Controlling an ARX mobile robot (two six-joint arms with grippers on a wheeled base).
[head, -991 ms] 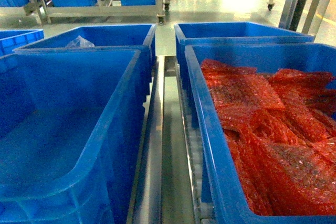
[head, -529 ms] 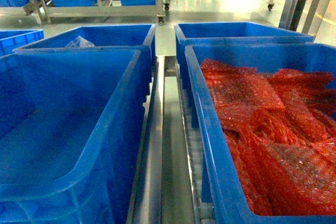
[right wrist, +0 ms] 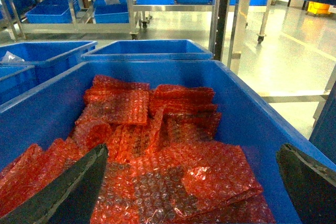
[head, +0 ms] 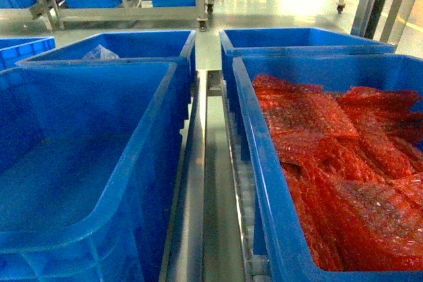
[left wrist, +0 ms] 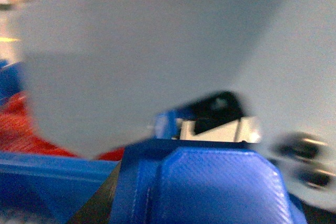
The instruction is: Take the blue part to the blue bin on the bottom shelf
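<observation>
The right gripper (right wrist: 191,182) hangs with fingers spread wide above red bubble-wrap bags (right wrist: 157,150) in a blue bin (right wrist: 252,114). The left gripper (left wrist: 210,182) (blurred, close up) shows blue; whether it grips anything, I cannot tell.

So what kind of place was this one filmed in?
Most likely a factory or warehouse parts-storage area. Large blue bins sit in rows on a steel rack, one filled with red bubble-wrap bags, and more wheeled steel racks with blue bins stand across a shiny floor.
</observation>
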